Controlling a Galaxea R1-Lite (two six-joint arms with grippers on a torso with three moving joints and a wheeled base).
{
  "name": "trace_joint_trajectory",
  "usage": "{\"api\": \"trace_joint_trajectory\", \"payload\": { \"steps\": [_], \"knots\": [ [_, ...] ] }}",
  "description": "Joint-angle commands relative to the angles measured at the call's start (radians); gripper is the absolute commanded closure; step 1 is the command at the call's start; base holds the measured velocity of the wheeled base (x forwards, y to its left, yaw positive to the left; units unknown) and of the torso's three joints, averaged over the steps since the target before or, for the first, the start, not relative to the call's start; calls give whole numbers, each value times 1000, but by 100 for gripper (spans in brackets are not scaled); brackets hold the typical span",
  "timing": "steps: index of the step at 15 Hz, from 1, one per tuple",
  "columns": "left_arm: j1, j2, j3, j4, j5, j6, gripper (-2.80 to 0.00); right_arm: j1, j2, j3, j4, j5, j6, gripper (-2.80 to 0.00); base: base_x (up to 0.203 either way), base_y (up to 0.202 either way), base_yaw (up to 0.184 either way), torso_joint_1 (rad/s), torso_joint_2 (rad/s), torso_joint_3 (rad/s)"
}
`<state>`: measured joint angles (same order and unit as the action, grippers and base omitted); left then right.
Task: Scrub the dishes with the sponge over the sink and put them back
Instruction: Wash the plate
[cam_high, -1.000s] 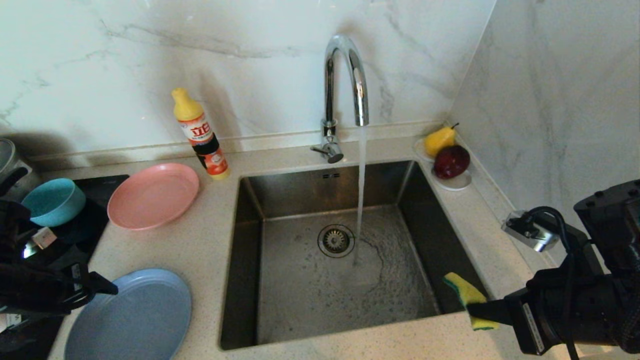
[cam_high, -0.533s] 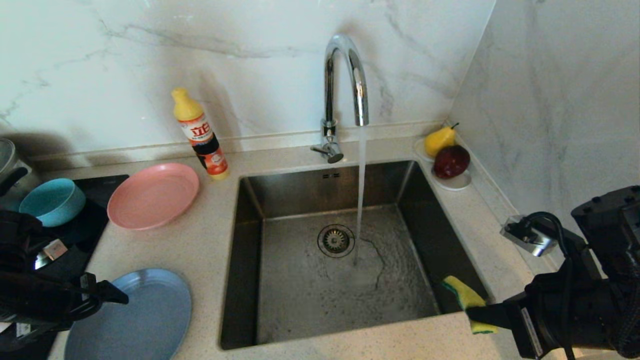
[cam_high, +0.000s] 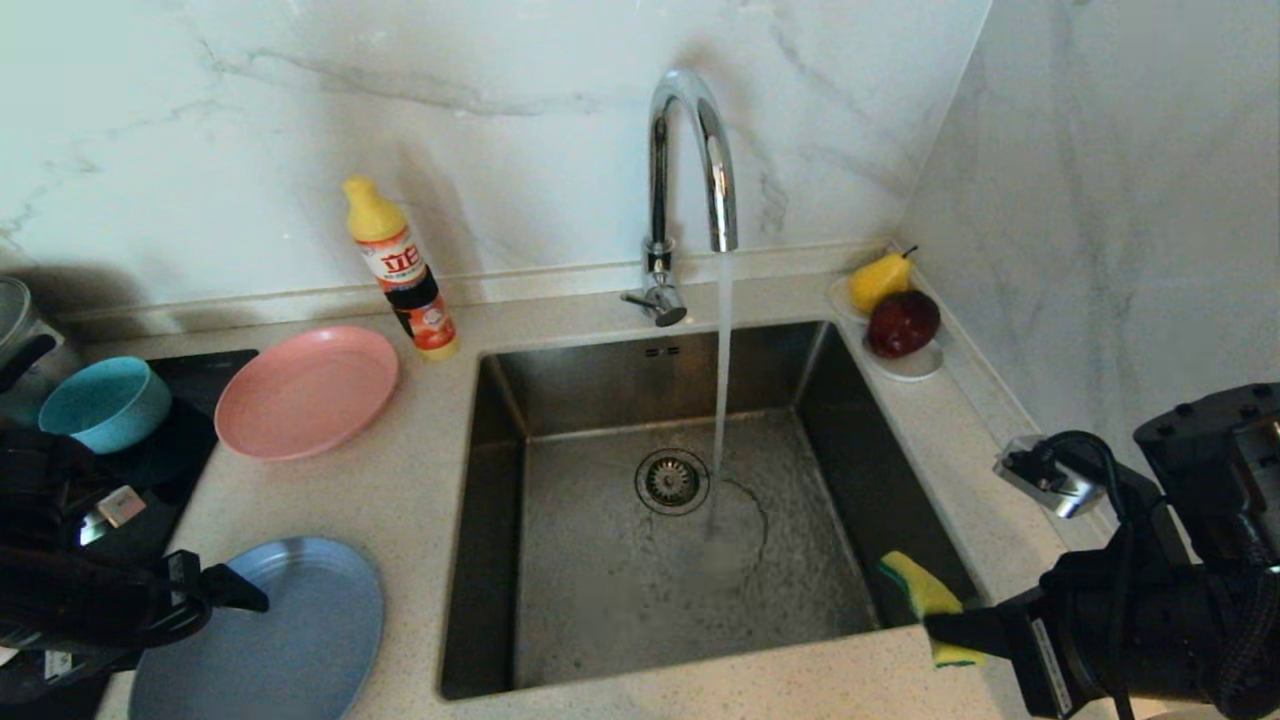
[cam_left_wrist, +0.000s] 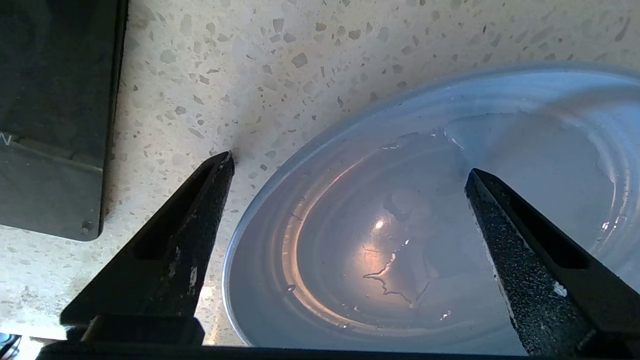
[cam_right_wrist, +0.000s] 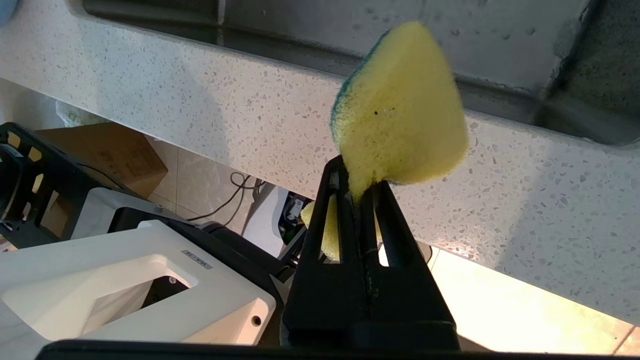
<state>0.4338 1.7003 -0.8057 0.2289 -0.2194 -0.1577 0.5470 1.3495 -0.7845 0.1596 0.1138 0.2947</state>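
Beside the square stainless-steel sink (cam_high: 500, 480), the left gripper (cam_left_wrist: 350, 172) hangs spread wide over the grey-blue round plate (cam_left_wrist: 400, 225), while the right gripper (cam_right_wrist: 361, 192) pinches the floppy yellow-green sponge (cam_right_wrist: 400, 115) at the sink's near-right corner.

The speckled counter (cam_high: 400, 500) carries a pink plate (cam_high: 306, 391), blue plate (cam_high: 270, 630), soap bottle (cam_high: 403, 270) — and a fruit saucer (cam_high: 905, 365).

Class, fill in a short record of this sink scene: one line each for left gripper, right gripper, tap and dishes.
left gripper: open, straddling the rim of the grey-blue plate
right gripper: shut on the sponge, at the sink front corner
tap: running
dishes: pink plate on the counter and teal bowl on the cooktop
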Motion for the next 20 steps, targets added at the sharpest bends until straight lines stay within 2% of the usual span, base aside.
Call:
{"api": "trace_joint_trajectory", "payload": {
  "steps": [1, 2, 13, 15, 17, 20],
  "knots": [
    [0, 11, 0, 3, -3, -2, -66, 1, -4, -1, 0, 0, 0, 0, 0, 0, 0, 0, 0, 0],
    [0, 12, 0, 3, -3, -2, 0, 1, -4, -4, 0, 0, 0, 0, 0, 0, 0, 0, 0, 0],
    [0, 3, 21, 1, -8, -8, 0, 1, -3, -30, 0, 0, 0, 0, 0, 0, 0, 0, 0, 0],
    [0, -26, 17, 2, -14, -12, 0, 2, -21, -49, 4, -1, -1, 0, 0, 0, 0, 0, 0, 0],
    [0, -88, 11, 7, -48, -20, 0, 2, -52, -87, 13, -4, -2, 0, 0, 0, 0, 0, 0, 0],
    [-22, -198, 13, 35, -73, -35, 0, 1, -82, -154, 24, -53, -12, 0, 0, 0, 0, 0, 0, 0]
  ]
}}
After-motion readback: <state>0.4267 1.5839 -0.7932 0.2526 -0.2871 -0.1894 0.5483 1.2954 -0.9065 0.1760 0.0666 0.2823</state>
